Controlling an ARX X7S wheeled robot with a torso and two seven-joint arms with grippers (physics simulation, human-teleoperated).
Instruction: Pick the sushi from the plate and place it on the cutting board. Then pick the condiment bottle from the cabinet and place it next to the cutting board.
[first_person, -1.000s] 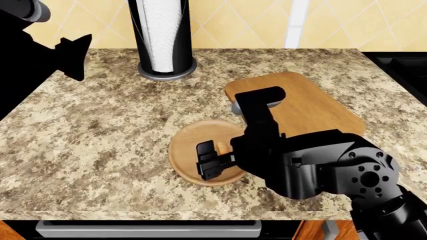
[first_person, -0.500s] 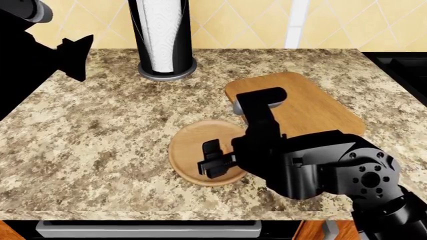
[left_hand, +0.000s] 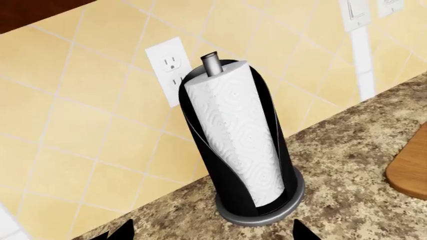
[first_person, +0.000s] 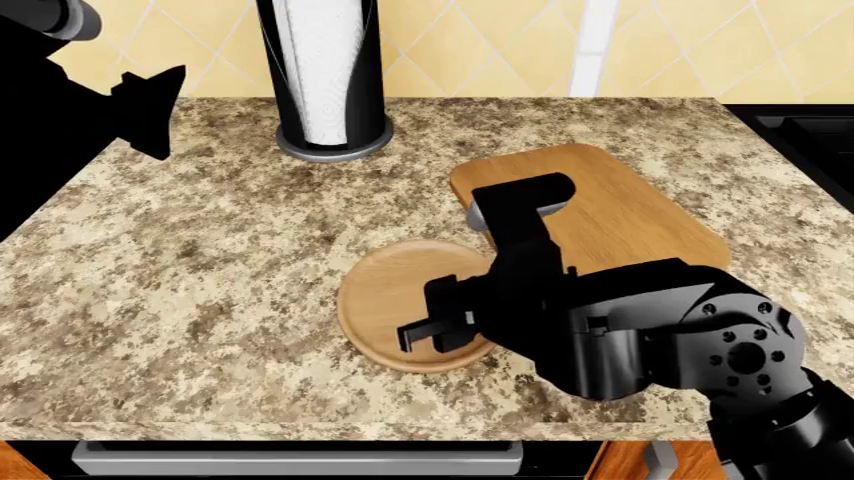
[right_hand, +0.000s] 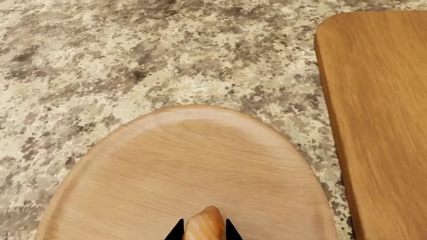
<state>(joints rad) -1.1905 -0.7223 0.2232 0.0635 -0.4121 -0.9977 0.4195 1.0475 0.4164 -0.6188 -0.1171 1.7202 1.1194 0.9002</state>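
The sushi (right_hand: 204, 226) is sitting pinched between the right gripper (right_hand: 203, 231) tips at the bottom edge, over the plate (right_hand: 187, 165). The cutting board (right_hand: 377, 120) is lying at the right, cropped. The left gripper (left_hand: 207, 235) is showing only tips, its spread unclear.

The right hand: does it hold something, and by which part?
The right hand grips the sushi by its two long sides, over the plate; the end sticks out.

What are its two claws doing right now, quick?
Left gripper: holding nothing; open or shut cannot be told.
Right gripper: closed on the sushi, over the plate.
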